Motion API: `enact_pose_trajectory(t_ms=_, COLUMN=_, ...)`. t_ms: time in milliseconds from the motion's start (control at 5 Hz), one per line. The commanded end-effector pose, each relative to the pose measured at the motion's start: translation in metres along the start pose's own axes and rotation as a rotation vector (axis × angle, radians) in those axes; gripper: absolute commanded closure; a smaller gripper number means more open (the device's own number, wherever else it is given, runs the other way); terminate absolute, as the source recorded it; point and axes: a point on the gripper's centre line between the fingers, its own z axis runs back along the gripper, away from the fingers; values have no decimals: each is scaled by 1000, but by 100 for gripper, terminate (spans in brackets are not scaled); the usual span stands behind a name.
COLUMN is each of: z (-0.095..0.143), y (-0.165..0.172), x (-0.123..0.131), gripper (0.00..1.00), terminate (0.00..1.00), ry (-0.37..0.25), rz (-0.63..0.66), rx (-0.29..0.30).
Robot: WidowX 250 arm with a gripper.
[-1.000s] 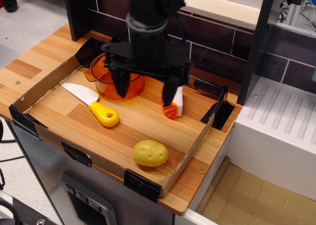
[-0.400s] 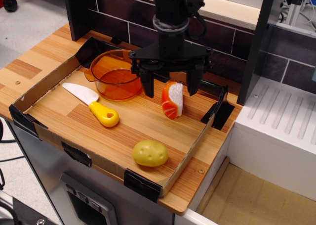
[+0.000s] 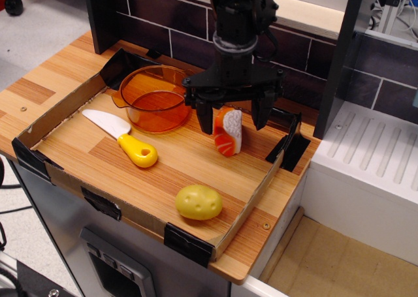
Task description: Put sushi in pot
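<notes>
The sushi [image 3: 228,133], a white rice block with orange striped salmon, stands on its end on the wooden tray floor, right of the pot. The pot [image 3: 155,99] is a transparent orange saucepan at the tray's back left, empty. My black gripper [image 3: 231,118] is open, hanging just behind and above the sushi, with one finger [image 3: 204,119] to its left and the other [image 3: 259,113] to its right. The fingers do not touch the sushi.
A white knife with a yellow handle [image 3: 129,140] lies left of centre. A yellow potato [image 3: 198,202] sits near the front wall. The tray's cardboard rim [image 3: 251,202] with black taped corners encloses it all. A dark brick wall stands behind.
The gripper has moved right from over the pot to straddle the sushi from behind, and has come a little lower. The sushi, pot, knife and potato have stayed in place.
</notes>
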Motion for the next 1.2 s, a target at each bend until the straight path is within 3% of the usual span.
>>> enact_pose_trajectory(t_ms=0, z=-12, y=-8, x=14, gripper=0, terminate=0, ry=-59, rz=8, rx=-6)
enact_pose_trajectory(t_ms=400, z=-25, y=-6, x=12, gripper=0, terminate=0, ry=-78, rz=-12, rx=11)
enact_pose_trajectory(t_ms=600, z=-8, y=-3, x=12, gripper=100, terminate=0, ry=-75, rz=6, rx=-38)
enact_pose_trajectory(t_ms=1000, z=44, y=9, x=17, gripper=100, terminate=0, ry=-80, rz=32, rx=-112)
